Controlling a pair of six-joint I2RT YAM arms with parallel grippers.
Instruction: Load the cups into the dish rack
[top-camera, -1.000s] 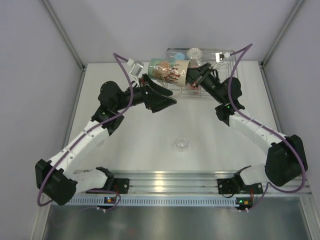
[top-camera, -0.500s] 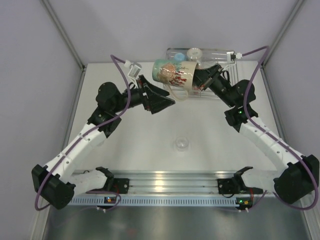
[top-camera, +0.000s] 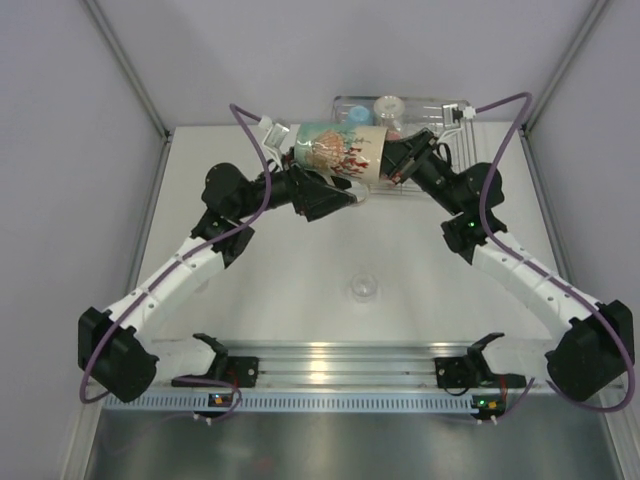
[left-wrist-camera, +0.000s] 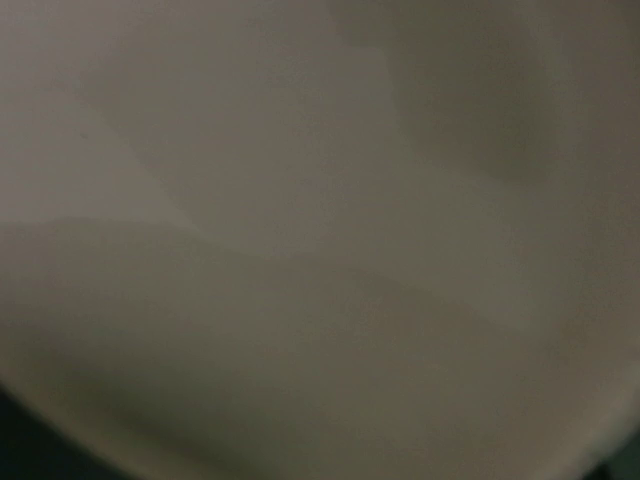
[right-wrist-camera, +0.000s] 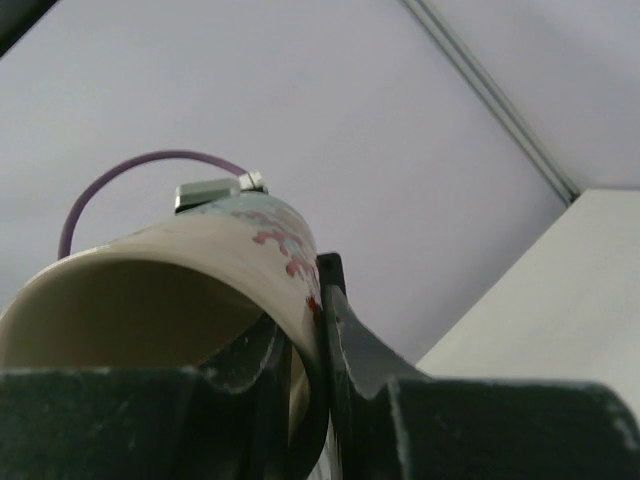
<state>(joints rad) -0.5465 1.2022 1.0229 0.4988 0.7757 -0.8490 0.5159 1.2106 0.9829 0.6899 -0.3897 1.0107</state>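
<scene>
cream floral mug (top-camera: 338, 148) hangs sideways above the desk (top-camera: 300, 270), its rim pinched tight by the right pincer (right-wrist-camera: 318, 300). left pincer (top-camera: 335, 192) stands wide open, close against the mug's side. dish rack (top-camera: 445, 104) sits just behind the right pincer.

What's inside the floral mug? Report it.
One right gripper finger sits inside the floral mug, pinching its wall; visible interior is bare cream. Its bottom is hidden.

The cream floral mug (top-camera: 335, 148) hangs on its side above the table at 12 o'clock, mouth toward 3 o'clock, its rim pinched by the right gripper (right-wrist-camera: 308, 318). A small clear glass (top-camera: 363, 288) sits at the table's centre. The wire rack (top-camera: 425, 102) lies at 1 o'clock, with a blue cup (top-camera: 357, 116) inside.
</scene>
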